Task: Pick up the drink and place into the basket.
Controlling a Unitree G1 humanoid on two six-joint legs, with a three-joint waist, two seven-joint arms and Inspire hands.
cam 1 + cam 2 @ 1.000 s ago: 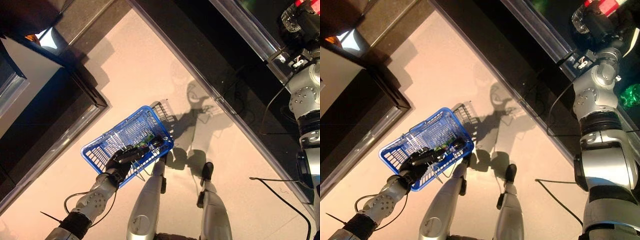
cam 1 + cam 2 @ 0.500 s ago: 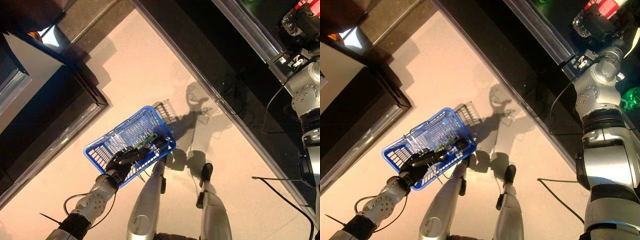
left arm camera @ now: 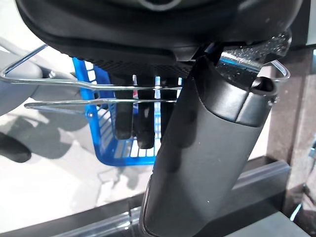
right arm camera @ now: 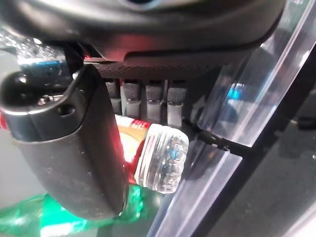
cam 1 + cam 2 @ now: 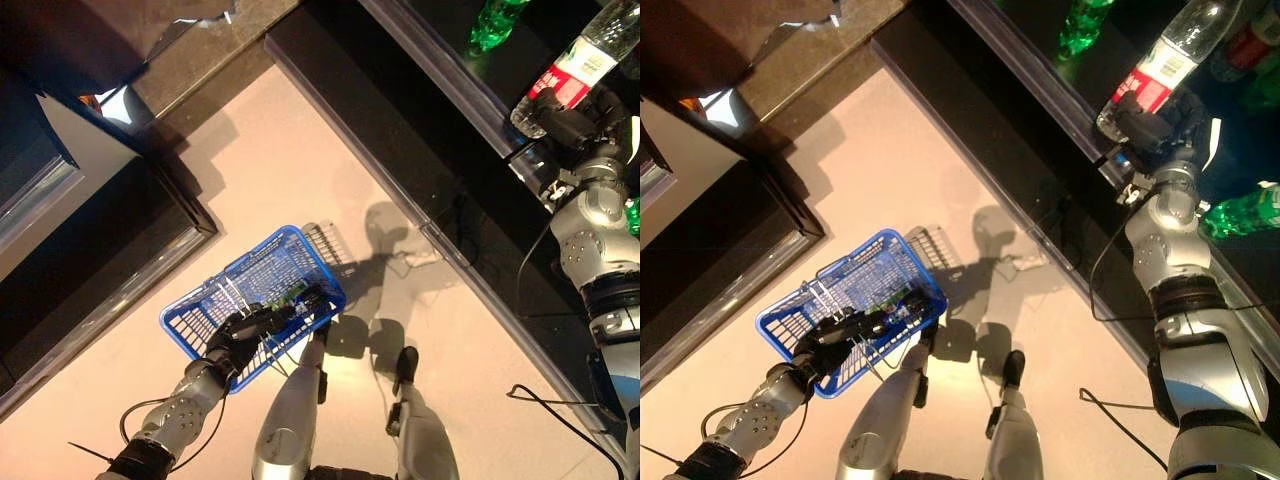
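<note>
Shifted since before, right hand [image 5: 1162, 128] grips drink [image 5: 1160, 62]; left hand [image 5: 238, 335] clasps basket [image 5: 200, 300] handle.

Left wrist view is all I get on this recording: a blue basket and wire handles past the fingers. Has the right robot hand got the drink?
Observer: Yes. The right robot hand is curled round a clear bottle with a red label, up at the dark shelf.
Operator: Is the bottle over the basket?
Observer: No. The blue basket hangs low on the robot's left, apart from it.
Operator: Other drinks nearby?
Observer: Green bottles lie on that shelf.
</note>
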